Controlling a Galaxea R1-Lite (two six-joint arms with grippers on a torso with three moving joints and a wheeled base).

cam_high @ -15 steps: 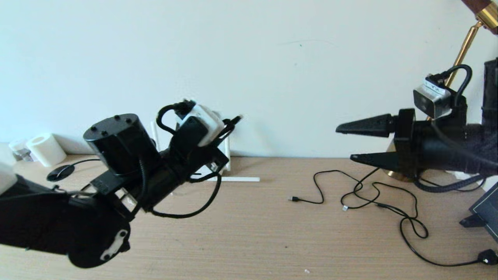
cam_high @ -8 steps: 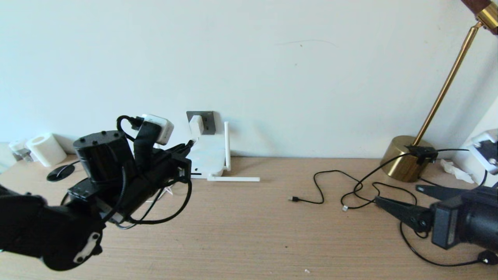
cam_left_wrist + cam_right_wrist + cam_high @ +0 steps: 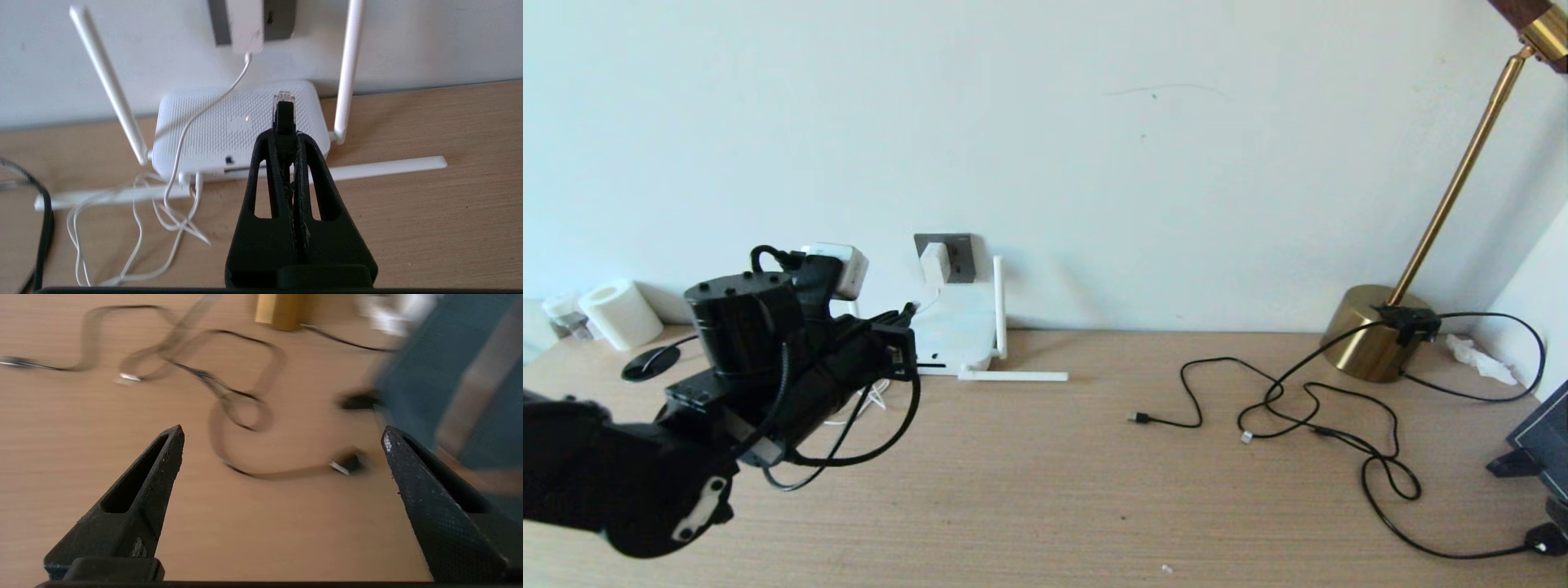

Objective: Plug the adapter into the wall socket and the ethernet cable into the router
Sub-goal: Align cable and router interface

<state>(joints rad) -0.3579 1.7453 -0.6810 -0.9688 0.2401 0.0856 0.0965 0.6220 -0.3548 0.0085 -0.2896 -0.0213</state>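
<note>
Already the adapter point(image 3: 935, 263) sits plugged into the wall socket point(image 3: 956, 255) above the router point(image 3: 954, 335), which lies on the desk point(image 3: 1078, 498) against the wall. Just in front of the router, the left gripper point(image 3: 284, 134) is clamped on the plug end of the ethernet cable point(image 3: 284, 114), its clear tip pointing at the router's top. Off at the desk's right side, the right gripper point(image 3: 282, 437) hangs with fingers spread wide above thin black cords point(image 3: 241, 412).

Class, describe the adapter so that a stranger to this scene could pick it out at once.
Find the back wall above the desk's left half, where a white router leans. Above it sits a grey socket; the adapter is the white block plugged into it, its thin white cord hanging down.
</note>
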